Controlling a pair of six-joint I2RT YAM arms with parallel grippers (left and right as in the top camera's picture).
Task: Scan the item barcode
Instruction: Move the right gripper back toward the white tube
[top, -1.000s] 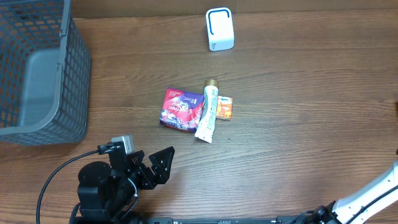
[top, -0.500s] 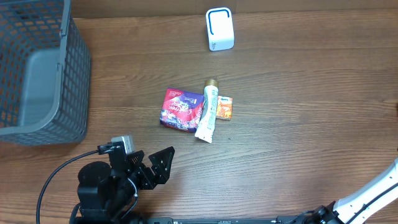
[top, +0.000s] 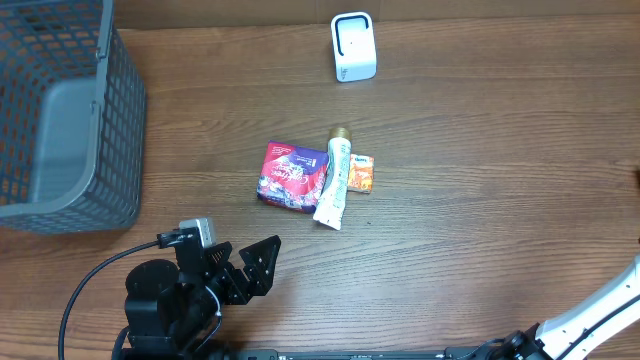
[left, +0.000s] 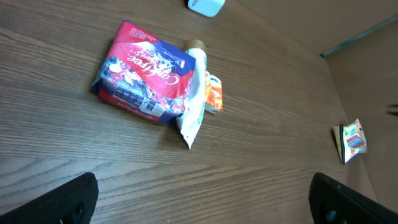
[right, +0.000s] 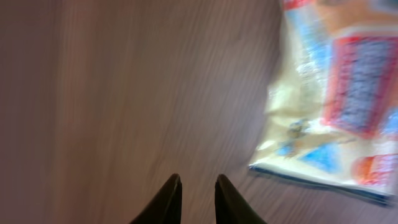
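Observation:
A red and purple packet, a white tube and a small orange packet lie together mid-table. The white scanner stands at the back. My left gripper is open near the front left, well short of these items, which also appear in its wrist view: packet, tube. My right gripper has its fingertips a narrow gap apart with nothing between them. It hovers over bare wood just left of a yellowish packet with blue and red print. That packet lies at the table's far right.
A grey mesh basket fills the back left corner. The right arm's white link enters from the front right corner. The table's right edge runs close behind the yellowish packet.

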